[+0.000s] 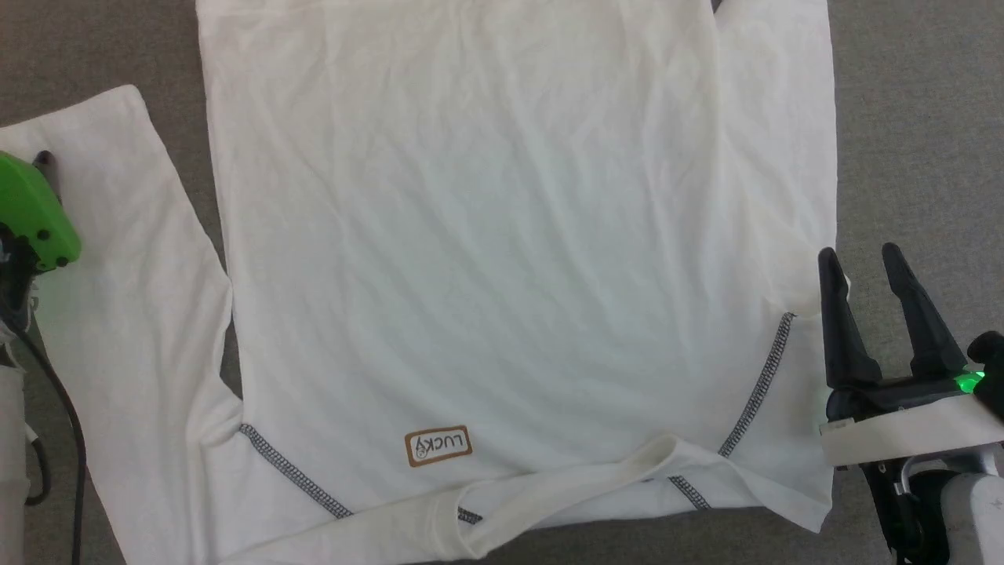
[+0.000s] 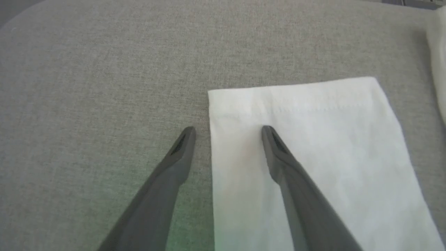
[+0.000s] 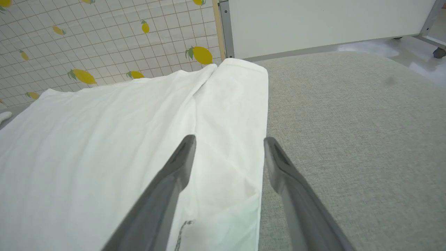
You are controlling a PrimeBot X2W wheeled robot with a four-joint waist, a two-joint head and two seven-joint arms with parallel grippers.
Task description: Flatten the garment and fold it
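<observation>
Collar (image 1: 549, 494) at 6 o'clock, the plain white thin-fabric garment (image 1: 502, 235) spreads toward 12 on the grey woven bench (image 1: 918, 118). At 4 o'clock the right end effector (image 1: 859, 255) is empty, jaws parted. At 9 o'clock the left end effector (image 2: 228, 129) is likewise empty and parted, astride the sleeve (image 2: 313, 157) edge. Closing there may catch one layer and drag in wrinkles.
</observation>
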